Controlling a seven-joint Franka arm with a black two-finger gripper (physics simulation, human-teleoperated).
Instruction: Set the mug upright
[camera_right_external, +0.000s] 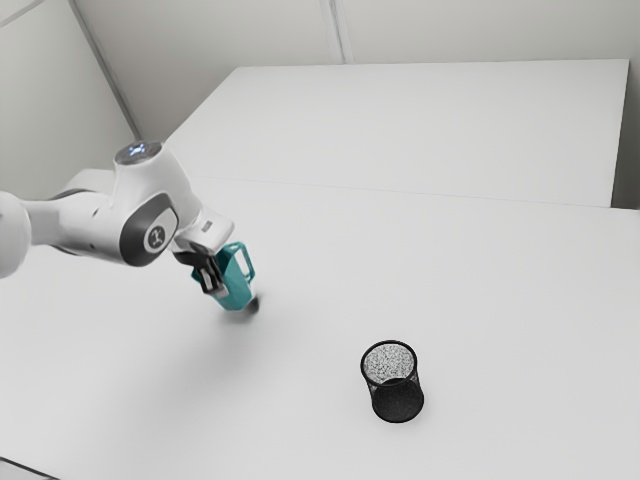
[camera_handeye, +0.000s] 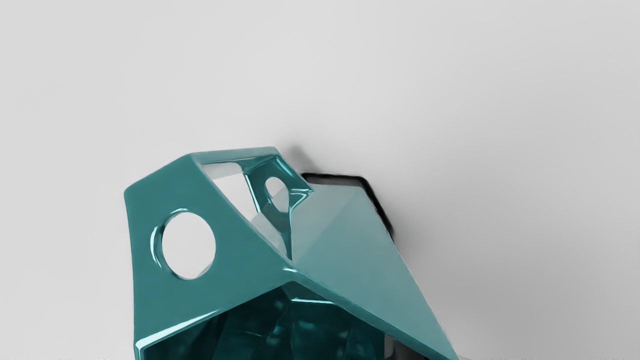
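State of the fingers (camera_right_external: 211, 282), whether apart or clamped, could not be determined. Beside them, the faceted mug (camera_right_external: 237, 291) was tipped over the worktop (camera_right_external: 300, 430). Righting was judged in hand; a secured hold, then base-down rotation, was required. The mesh pencil cup (camera_right_external: 398, 400) was set well apart.

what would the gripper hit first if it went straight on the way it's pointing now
Probably the white tabletop: the gripper points down at it, with the tilted mug right beside it. How much room remains is unclear.
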